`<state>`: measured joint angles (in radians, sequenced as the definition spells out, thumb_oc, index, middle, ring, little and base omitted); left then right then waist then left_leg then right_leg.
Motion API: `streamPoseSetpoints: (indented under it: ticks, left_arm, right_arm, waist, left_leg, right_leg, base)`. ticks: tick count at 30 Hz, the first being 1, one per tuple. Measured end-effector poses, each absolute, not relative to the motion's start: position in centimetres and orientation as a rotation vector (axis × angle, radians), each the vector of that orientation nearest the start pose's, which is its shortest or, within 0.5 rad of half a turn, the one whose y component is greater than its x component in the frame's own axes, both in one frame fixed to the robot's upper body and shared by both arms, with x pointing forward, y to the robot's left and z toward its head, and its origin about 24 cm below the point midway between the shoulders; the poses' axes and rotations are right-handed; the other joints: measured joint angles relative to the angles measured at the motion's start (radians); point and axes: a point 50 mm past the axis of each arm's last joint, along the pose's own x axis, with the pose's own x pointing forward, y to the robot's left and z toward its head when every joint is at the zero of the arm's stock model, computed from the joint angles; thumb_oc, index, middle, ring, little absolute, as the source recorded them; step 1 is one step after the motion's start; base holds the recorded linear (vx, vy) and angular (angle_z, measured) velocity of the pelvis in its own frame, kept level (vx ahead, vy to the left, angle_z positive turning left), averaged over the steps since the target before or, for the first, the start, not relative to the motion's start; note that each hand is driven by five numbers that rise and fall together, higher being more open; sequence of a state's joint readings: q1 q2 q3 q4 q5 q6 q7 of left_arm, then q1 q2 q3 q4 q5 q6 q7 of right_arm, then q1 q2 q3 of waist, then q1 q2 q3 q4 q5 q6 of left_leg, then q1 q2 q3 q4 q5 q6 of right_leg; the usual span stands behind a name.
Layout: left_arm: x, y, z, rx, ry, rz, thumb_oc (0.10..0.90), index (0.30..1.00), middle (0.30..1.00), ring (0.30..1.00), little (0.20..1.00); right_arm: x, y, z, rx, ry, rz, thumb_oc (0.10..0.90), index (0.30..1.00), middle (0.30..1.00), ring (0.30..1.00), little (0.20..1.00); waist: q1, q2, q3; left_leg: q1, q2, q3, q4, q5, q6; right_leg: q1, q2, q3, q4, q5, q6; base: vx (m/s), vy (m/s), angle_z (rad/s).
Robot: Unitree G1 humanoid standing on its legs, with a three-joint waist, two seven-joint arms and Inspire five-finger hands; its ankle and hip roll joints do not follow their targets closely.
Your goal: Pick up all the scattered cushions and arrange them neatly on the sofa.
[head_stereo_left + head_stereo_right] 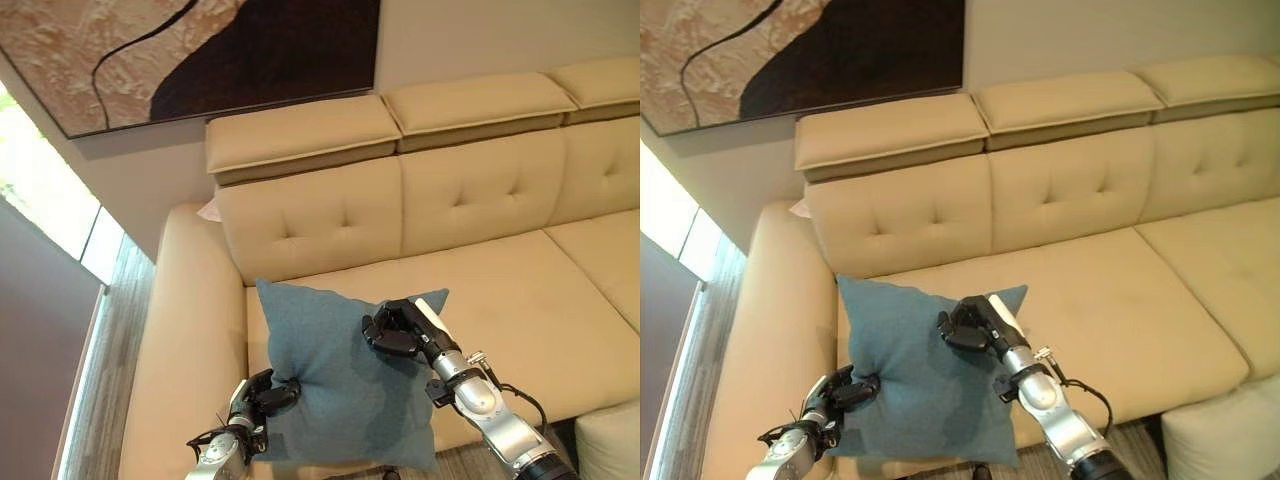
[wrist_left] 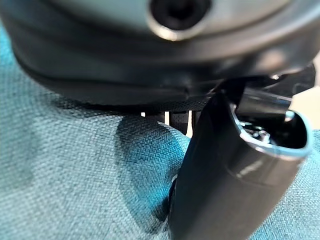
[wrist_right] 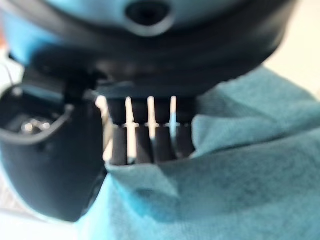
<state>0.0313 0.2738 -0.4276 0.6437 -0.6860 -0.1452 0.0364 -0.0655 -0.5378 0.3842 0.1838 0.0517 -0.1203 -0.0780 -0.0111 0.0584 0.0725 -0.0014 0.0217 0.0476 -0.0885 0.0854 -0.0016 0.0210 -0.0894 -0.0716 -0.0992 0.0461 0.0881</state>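
A square teal cushion (image 1: pixel 340 385) is held up in front of the left end of the cream sofa (image 1: pixel 520 290), hanging over the seat's front edge. My left hand (image 1: pixel 262 396) pinches its left edge low down, thumb (image 2: pixel 225 170) pressed into the fabric (image 2: pixel 75 170). My right hand (image 1: pixel 395 330) grips the cushion near its top right corner, fingers (image 3: pixel 145 145) curled over a fold of the cloth (image 3: pixel 240 165). The same cushion (image 1: pixel 925 375) and both hands (image 1: pixel 845 393) (image 1: pixel 965 327) appear in the right eye view.
The sofa has a tufted backrest (image 1: pixel 400 210), headrests on top and a wide left armrest (image 1: pixel 185 330). A pale pink thing (image 1: pixel 210 211) peeks out behind the armrest. A large painting (image 1: pixel 200 50) hangs above. Wood floor (image 1: pixel 105 350) and a bright window lie left. A cream pouffe (image 1: pixel 1220 435) stands at lower right.
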Motion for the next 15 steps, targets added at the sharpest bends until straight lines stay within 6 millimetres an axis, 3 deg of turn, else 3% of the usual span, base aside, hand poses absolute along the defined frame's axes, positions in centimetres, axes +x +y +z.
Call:
streamPoseSetpoints:
  ticks: [3, 5, 8, 10, 11, 12, 13, 15]
  left_arm:
    - [18.7, 16.1, -9.4, -0.263, 0.618, -0.036, 0.4, 0.3, 0.3, 0.3, 0.3]
    - [18.7, 16.0, -9.2, -0.252, 0.611, -0.058, 0.4, 0.3, 0.3, 0.3, 0.3]
    - [18.2, 14.6, -9.5, -0.264, 0.63, -0.101, 0.4, 0.3, 0.3, 0.3, 0.3]
    - [17.5, 13.2, -9.5, -0.311, 0.637, -0.123, 0.4, 0.3, 0.3, 0.3, 0.3]
    - [17.0, 12.8, -9.4, -0.33, 0.637, -0.134, 0.4, 0.3, 0.3, 0.3, 0.3]
    - [16.6, 12.3, -9.3, -0.358, 0.637, -0.141, 0.4, 0.3, 0.3, 0.3, 0.3]
    - [16.5, 12.5, -9.4, -0.356, 0.643, -0.135, 0.4, 0.3, 0.3, 0.3, 0.3]
    - [16.6, 13.8, -9.4, -0.323, 0.642, -0.118, 0.4, 0.3, 0.3, 0.3, 0.3]
  right_arm:
    - [25.1, -18.8, 1.9, -0.511, 0.075, 0.236, 0.4, 0.3, 0.3, 0.3, 0.3]
    - [25.1, -19.1, 2.0, -0.514, 0.072, 0.217, 0.4, 0.3, 0.3, 0.3, 0.3]
    - [24.7, -20.5, 2.0, -0.537, 0.088, 0.174, 0.4, 0.3, 0.3, 0.3, 0.3]
    - [24.7, -21.5, 2.3, -0.542, 0.082, 0.135, 0.4, 0.3, 0.3, 0.3, 0.3]
    - [24.7, -21.6, 2.6, -0.543, 0.075, 0.129, 0.4, 0.3, 0.3, 0.3, 0.3]
    - [24.7, -21.8, 2.7, -0.552, 0.071, 0.126, 0.4, 0.3, 0.3, 0.3, 0.3]
    - [24.3, -21.5, 2.0, -0.522, 0.091, 0.104, 0.4, 0.3, 0.3, 0.3, 0.3]
    - [23.2, -20.9, 0.9, -0.477, 0.125, 0.097, 0.4, 0.3, 0.3, 0.3, 0.3]
  waist:
    - [-0.005, 0.004, 0.038]
    - [0.0, -0.016, 0.072]
    - [-0.002, -0.015, 0.088]
    - [0.018, -0.012, 0.09]
    - [0.029, 0.01, 0.089]
    - [0.027, 0.067, 0.09]
    - [0.026, 0.063, 0.105]
    - [0.018, 0.03, 0.125]
  left_leg:
    - [0.004, 0.032, 0.017, 0.05, -0.018, -0.031]
    - [-0.017, 0.027, 0.018, 0.129, -0.021, -0.027]
    - [-0.055, 0.009, 0.012, 0.197, -0.039, -0.025]
    - [-0.069, -0.107, -0.023, 0.139, -0.085, 0.008]
    - [-0.052, -0.152, -0.041, 0.069, -0.086, 0.012]
    - [-0.03, -0.136, -0.061, 0.014, -0.044, 0.046]
    - [-0.007, -0.117, -0.053, 0.005, 0.002, 0.089]
    - [0.017, -0.107, -0.04, 0.006, -0.009, 0.086]
  right_leg:
    - [-0.006, 0.03, 0.033, 0.024, -0.014, -0.038]
    - [0.001, 0.038, 0.053, 0.027, -0.008, -0.055]
    - [0.019, 0.032, 0.076, 0.007, 0.011, -0.076]
    - [-0.024, 0.003, 0.144, 0.01, 0.026, -0.076]
    - [-0.042, 0.022, 0.178, 0.011, 0.037, -0.072]
    - [-0.04, 0.077, 0.182, 0.015, 0.039, -0.055]
    - [-0.034, 0.097, 0.184, 0.037, 0.016, -0.039]
    - [-0.064, 0.103, 0.153, 0.16, -0.064, -0.038]
  base:
    - [-0.13, -0.258, -0.32]
    - [-0.04, -0.127, -0.33]
    - [0.08, -0.044, -0.18]
    - [0.12, 0.021, -0.78]
    - [0.1, 0.042, -1.12]
    - [0.1, 0.045, -1.0]
    - [0.11, 0.021, -0.55]
    - [0.07, -0.012, -0.32]
